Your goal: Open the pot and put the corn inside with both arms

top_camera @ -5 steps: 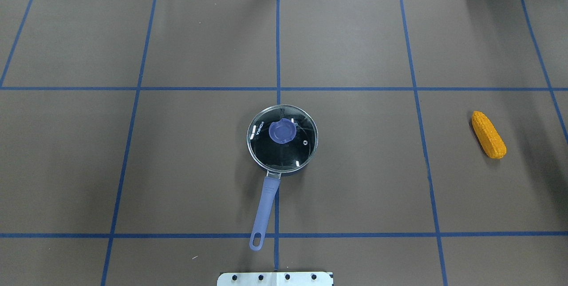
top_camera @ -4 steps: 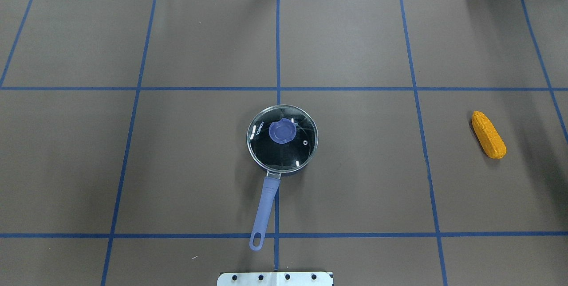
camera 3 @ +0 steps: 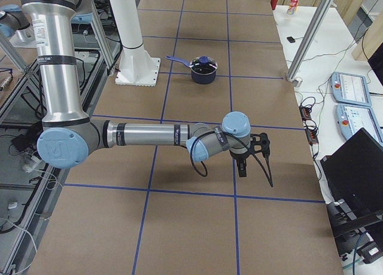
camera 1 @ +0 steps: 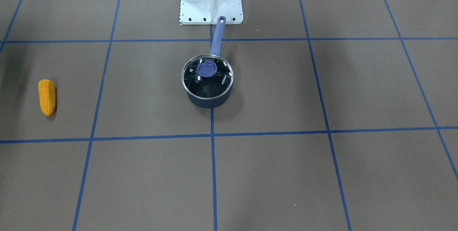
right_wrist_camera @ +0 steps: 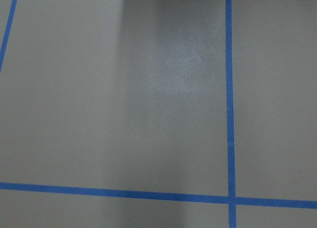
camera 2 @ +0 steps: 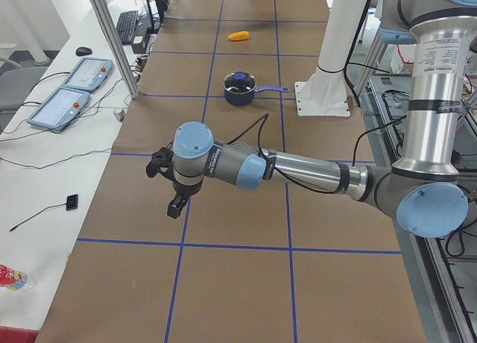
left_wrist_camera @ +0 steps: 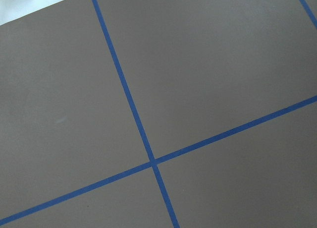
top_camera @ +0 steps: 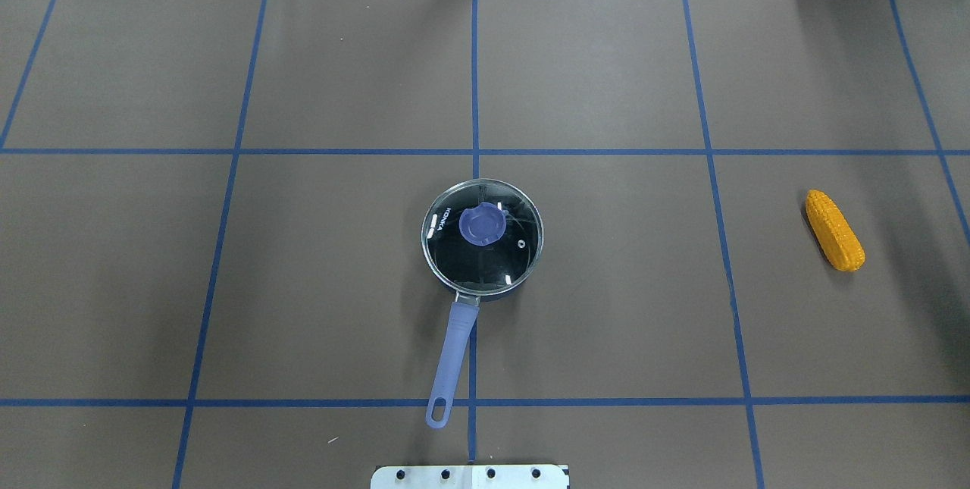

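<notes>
Nothing is done yet, I judge; the left hand [camera 2: 170, 190] hangs over the bench [camera 2: 238, 283], its opening impossible to tell; the pot [top_camera: 453, 352] sits mid-frame overhead, lid [top_camera: 485, 250] on; the corn [top_camera: 833, 230] lies far right, well apart; the right hand [camera 3: 248, 161] is equally unreadable.

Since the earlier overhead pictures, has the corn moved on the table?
No. In the overhead view the corn lies at the same spot and angle, right of the same blue tape line.
</notes>
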Controlling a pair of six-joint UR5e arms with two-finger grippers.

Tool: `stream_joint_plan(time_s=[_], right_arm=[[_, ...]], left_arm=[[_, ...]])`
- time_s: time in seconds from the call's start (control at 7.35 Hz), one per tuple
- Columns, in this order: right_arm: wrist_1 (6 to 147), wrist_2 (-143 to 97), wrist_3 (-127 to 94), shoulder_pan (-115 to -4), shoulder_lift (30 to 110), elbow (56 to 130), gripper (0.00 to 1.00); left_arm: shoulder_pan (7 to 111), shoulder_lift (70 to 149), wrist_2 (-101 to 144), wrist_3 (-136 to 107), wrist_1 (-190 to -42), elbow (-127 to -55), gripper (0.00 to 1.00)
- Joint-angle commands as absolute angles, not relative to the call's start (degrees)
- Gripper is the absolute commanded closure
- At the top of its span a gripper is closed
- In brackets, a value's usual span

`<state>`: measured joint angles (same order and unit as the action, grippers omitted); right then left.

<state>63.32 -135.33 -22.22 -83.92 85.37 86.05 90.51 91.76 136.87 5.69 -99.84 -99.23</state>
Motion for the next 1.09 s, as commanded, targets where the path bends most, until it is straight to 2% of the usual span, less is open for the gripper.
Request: stream_joint_plan(time_s=[0.0, 0.41, 0.95], right_arm=[[62.06, -137.28, -27.99, -83.76, 87.61, 88.40, 0.00], [56.87, -133.62, -37.26, -74.05, 86.23, 89.21, 0.00], [56.78, -132.36, -42.54, -64.97, 87.79, 91.05, 0.00]], left_arm=[[84.07, 92.29, 137.82, -7.30, -99.76, -105.43, 0.02], [70.09, 94.03, 135.72, -29.47, -99.76, -115.46, 0.02], [54.80, 99.83, 128.70, -50.31, -98.10, -121.45, 0.02]])
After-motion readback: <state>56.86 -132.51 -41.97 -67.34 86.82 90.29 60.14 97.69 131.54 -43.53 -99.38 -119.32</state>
